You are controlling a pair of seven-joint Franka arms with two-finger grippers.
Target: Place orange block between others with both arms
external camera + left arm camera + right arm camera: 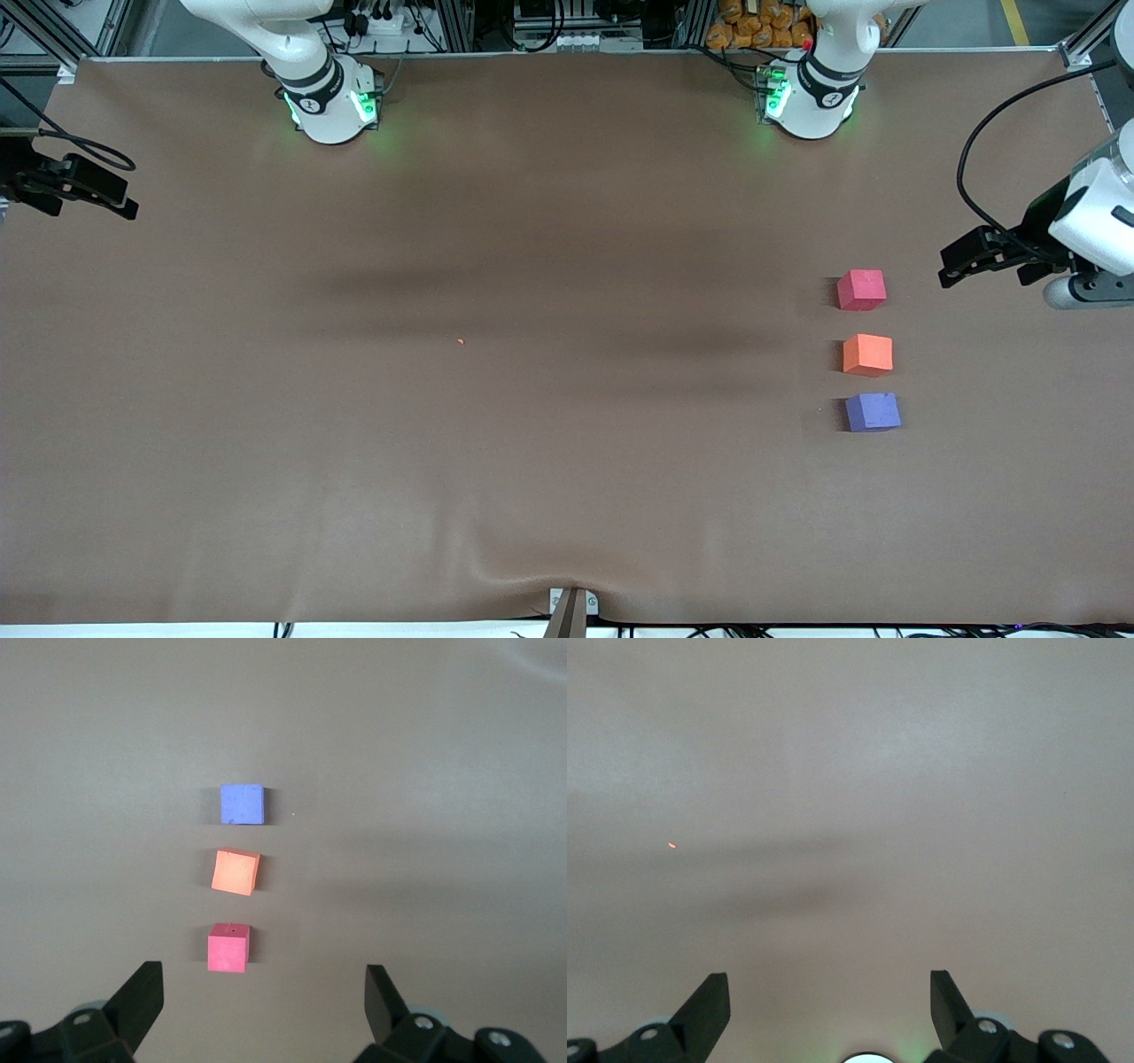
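Orange block (867, 354) between pinkish-red cube (861, 289), purple cube (873, 412)

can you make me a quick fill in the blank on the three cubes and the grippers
1. The orange block lies between the pinkish-red cube and the ____ cube.
2. The cube nearest the front camera is ____.
3. The left gripper and the right gripper both hold ____.

Missing words: purple; purple; nothing

You won't find any text, label, brand, number or sign you can read: the small dark marks on the two green-lit arm bases (335, 105) are too tiny to make out.
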